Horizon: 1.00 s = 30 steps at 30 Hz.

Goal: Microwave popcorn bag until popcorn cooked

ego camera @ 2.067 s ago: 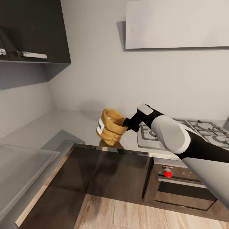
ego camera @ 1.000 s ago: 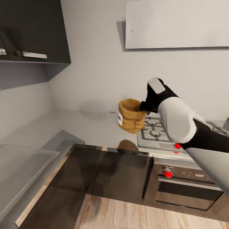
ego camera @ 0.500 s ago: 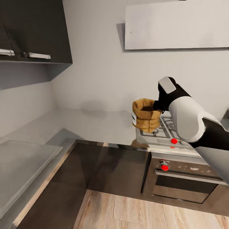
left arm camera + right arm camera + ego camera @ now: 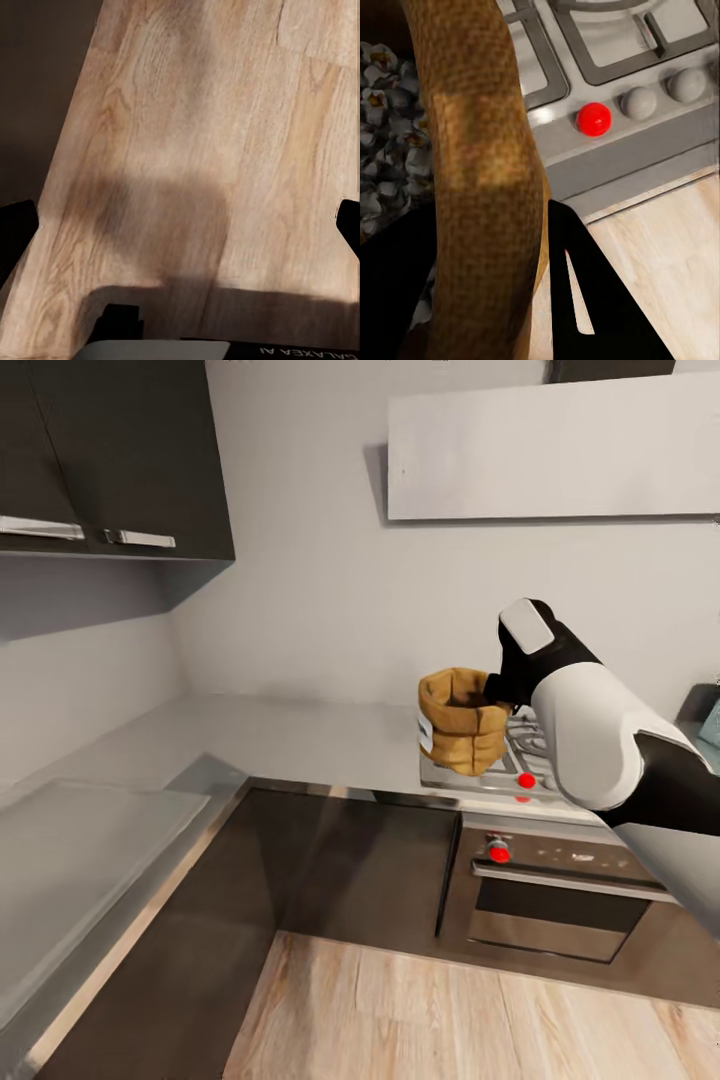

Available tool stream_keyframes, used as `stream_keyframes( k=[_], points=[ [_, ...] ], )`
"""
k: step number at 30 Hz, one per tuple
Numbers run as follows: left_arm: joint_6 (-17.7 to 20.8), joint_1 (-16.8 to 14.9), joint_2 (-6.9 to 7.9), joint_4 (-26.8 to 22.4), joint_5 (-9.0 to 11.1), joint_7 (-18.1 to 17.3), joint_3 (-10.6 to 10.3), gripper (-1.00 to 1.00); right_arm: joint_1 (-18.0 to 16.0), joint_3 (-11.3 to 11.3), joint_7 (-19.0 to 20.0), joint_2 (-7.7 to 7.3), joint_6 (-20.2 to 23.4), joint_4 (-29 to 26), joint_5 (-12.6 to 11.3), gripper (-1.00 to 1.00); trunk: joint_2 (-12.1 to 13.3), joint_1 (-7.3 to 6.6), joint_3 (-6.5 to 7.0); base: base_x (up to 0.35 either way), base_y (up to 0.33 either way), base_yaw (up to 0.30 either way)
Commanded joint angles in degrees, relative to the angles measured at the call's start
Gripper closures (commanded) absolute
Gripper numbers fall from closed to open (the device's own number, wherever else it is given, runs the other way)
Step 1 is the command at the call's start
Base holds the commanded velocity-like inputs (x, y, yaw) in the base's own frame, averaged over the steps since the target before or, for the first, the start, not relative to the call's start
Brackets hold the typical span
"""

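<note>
Above the hob's front edge, right jaws pinch popcorn bag rim.

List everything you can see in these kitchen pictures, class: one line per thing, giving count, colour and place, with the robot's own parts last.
popcorn bag: one, mustard-tan, held in the air above the hob's front edge.
popcorn: many pale pieces, inside the bag.
countertop: one, grey, running along the walls into the corner.
gas hob: one, steel, one red knob and grey ones, right of the countertop.
oven: one, dark with a silver bar handle, under the hob.
upper cabinets: dark brown, high on the left wall.
wall panel: one, pale grey, above the hob.
floor: pale wood, below the cabinets.
right gripper: one, black, clamped on the bag's rim.
left gripper: one, black fingers spread apart, over the floor.
</note>
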Motion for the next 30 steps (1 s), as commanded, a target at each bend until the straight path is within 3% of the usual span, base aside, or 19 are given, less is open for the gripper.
stream_keyframes(
  k=[1,8,18,30],
  points=[
    [-0.17,-0.03,-0.04,0.02,-0.02,-0.03,0.23,-1.0,0.04,0.08,-0.64,0.01,0.26,-0.3,-0.61,1.0,-0.03,-0.03,-0.06,-0.282,-0.131,0.0],
    [-0.17,-0.03,-1.13,0.02,-0.07,0.06,0.17,-1.0,0.15,0.36,-0.83,0.31,0.26,-0.5,-0.68,1.0,-0.03,-0.03,-0.06,-0.257,-0.22,0.0],
    [-0.2,-0.03,-1.25,0.0,-0.16,0.06,0.1,-1.0,0.21,0.32,-0.73,0.61,0.26,-0.5,-0.75,1.0,-0.03,-0.03,-0.06,-0.177,-0.306,-0.186],
    [-0.35,-0.12,-1.19,0.01,-0.03,0.06,0.22,-1.0,0.39,0.21,-0.5,0.88,0.26,-0.5,-0.89,1.0,-0.03,-0.03,-0.06,-0.254,-0.269,-0.014]
  ],
)
